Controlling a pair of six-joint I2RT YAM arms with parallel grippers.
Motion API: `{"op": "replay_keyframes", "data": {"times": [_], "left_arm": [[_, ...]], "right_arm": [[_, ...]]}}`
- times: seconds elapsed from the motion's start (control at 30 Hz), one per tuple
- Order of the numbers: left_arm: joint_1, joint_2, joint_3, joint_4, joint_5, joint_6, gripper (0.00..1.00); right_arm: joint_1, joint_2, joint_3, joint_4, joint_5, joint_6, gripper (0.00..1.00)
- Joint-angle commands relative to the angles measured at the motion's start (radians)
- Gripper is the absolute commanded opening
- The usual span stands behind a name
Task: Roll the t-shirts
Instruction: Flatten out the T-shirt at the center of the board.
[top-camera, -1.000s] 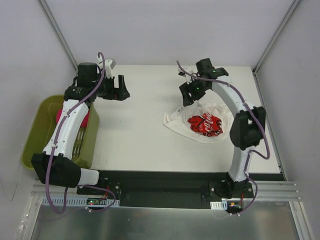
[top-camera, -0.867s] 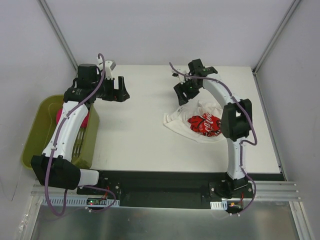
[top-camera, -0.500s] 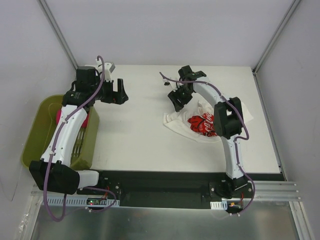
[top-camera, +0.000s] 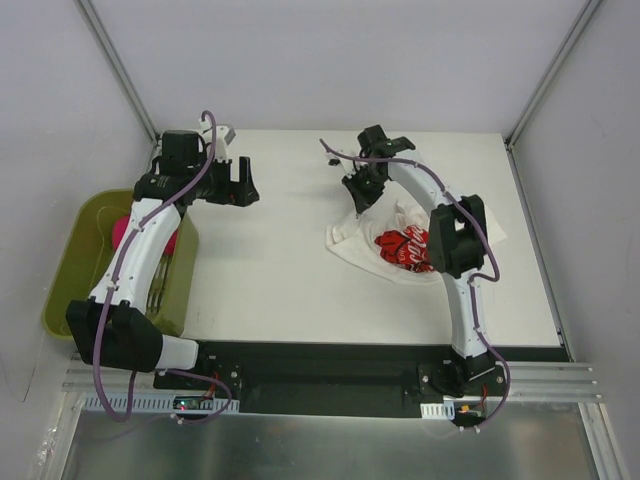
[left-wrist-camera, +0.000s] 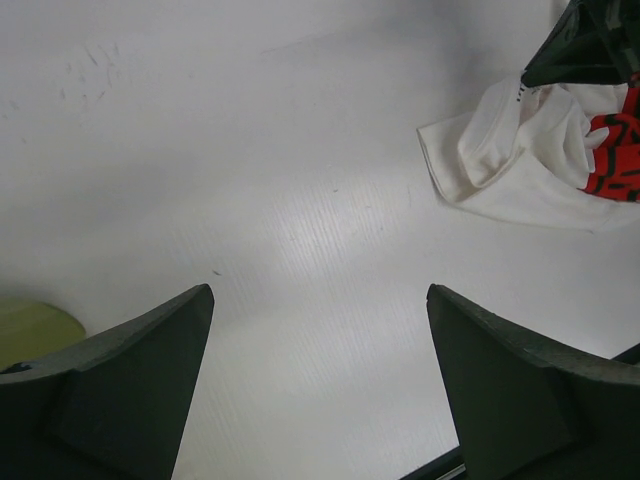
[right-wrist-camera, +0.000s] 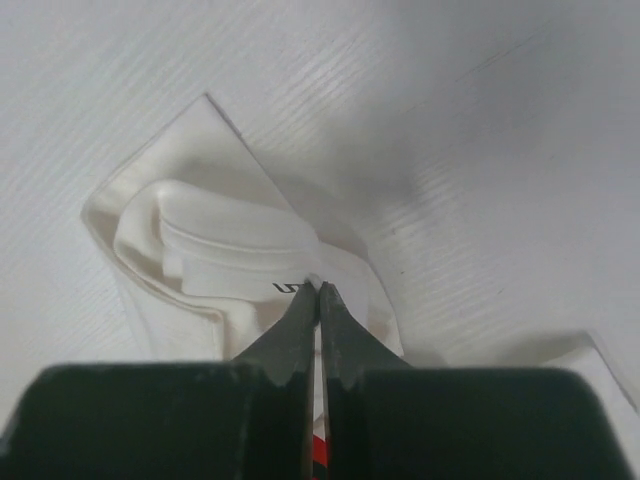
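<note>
On the right half of the desk (top-camera: 280, 262): a crumpled white tee (top-camera: 395, 248), red print facing up. Right tool (top-camera: 360, 192) at the tee's far left edge, pinched tight on a white fold beside the neckband, fingertips together with cloth caught between them. Fabric bunched and ridged just under the grip; a flat corner spread out to one side on the bare surface. Left tool (top-camera: 243, 182) well apart from the tee, over the far left part of the desk, fingers (left-wrist-camera: 120, 390) spread wide, holding nothing. Beside the desk's left edge, a green bin (top-camera: 70, 262) with a pink item (top-camera: 121, 232) inside, too small to make out.
</note>
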Motion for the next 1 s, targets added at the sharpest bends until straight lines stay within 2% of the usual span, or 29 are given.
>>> {"op": "replay_keyframes", "data": {"times": [0.0,0.17,0.27,0.43,0.57,0.63,0.77,0.87,0.9,0.97], "left_arm": [[0.003,0.017,0.057,0.022,-0.007,-0.014,0.88],[0.003,0.053,0.068,0.025,-0.028,-0.028,0.87],[0.003,0.079,0.088,0.026,-0.033,-0.029,0.87],[0.003,0.130,0.137,0.029,-0.028,-0.034,0.88],[0.003,0.167,0.185,0.029,-0.011,-0.043,0.88],[0.001,0.191,0.199,0.028,0.001,-0.046,0.88],[0.001,0.221,0.228,0.029,0.015,-0.057,0.88],[0.001,0.234,0.237,0.031,0.018,-0.057,0.88],[0.001,0.242,0.238,0.031,0.018,-0.060,0.88],[0.001,0.247,0.240,0.033,0.019,-0.061,0.88]], "right_arm": [[0.022,-0.183,0.160,0.028,-0.033,0.106,0.01],[0.050,-0.410,0.220,0.153,-0.021,0.197,0.01],[0.054,-0.502,0.234,0.232,0.038,0.237,0.01],[0.044,-0.573,0.341,0.289,0.194,0.211,0.01],[-0.007,-0.645,0.328,0.329,0.289,0.163,0.01],[-0.062,-0.697,0.274,0.326,0.354,0.155,0.01],[-0.183,-0.808,0.047,0.276,0.403,0.187,0.01],[-0.326,-0.895,-0.206,0.238,0.421,0.266,0.01],[-0.423,-0.907,-0.336,0.227,0.400,0.292,0.01],[-0.546,-0.911,-0.441,0.167,0.392,0.356,0.01]]}}
